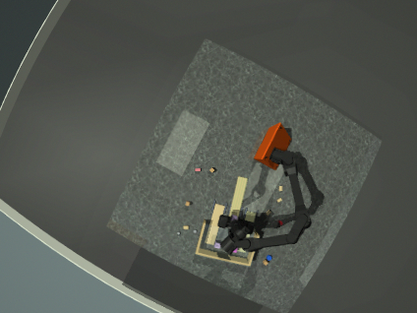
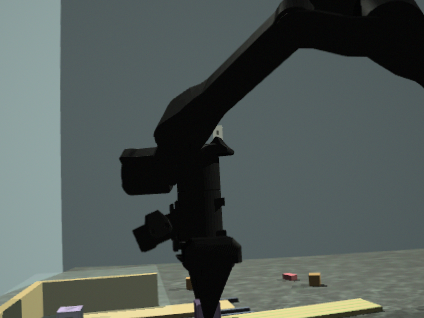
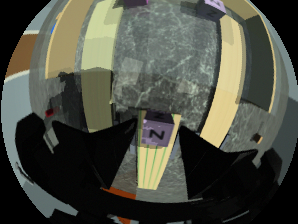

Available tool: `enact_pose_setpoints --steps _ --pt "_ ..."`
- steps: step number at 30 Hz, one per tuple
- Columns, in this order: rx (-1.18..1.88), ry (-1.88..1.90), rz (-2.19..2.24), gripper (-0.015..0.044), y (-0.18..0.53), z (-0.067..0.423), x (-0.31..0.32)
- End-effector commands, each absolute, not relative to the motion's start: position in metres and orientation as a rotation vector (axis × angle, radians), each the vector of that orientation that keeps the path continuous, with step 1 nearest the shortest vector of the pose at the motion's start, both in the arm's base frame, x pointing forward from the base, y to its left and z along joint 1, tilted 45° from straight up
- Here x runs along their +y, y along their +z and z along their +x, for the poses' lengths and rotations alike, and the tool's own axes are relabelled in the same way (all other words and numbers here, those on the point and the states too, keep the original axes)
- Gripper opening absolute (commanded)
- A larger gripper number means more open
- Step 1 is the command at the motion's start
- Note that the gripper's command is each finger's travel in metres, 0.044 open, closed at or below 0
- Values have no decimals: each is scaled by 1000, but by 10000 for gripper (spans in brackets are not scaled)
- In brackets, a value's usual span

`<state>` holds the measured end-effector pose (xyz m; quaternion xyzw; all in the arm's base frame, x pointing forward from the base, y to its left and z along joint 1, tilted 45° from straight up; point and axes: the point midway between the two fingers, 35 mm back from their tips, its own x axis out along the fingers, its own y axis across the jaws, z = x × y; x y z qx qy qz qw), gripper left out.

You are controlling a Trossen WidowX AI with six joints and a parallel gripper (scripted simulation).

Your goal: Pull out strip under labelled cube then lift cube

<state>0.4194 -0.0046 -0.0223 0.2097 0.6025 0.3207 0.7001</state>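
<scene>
Black parallel-jaw gripper [image 3: 157, 137] down over small purple cube labelled N [image 3: 157, 133], fingers half-parted either side, not yet clenched on it; cube resting on pale wooden strip [image 3: 153, 163] atop grey speckled bench [image 3: 160, 63], beside tan wooden tray [image 1: 203, 242]

Top view looks straight down from afar, exterior low and near, wrist view fisheye downward.

Claw [image 2: 206, 305] pointed down, fingers half-closed
</scene>
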Motion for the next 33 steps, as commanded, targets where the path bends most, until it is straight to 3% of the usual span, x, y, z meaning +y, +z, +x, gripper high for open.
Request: enact_pose_setpoints --steps 1,8,12,19,23,33 --pt "1349 718 476 250 -28 417 2" --pt "1349 718 477 250 -29 417 3" --pt "1345 717 468 145 -27 419 2" --pt "1345 717 468 98 -27 419 2" --pt "1345 717 468 0 -26 416 0" --pt "1351 715 474 0 -6 373 -20"
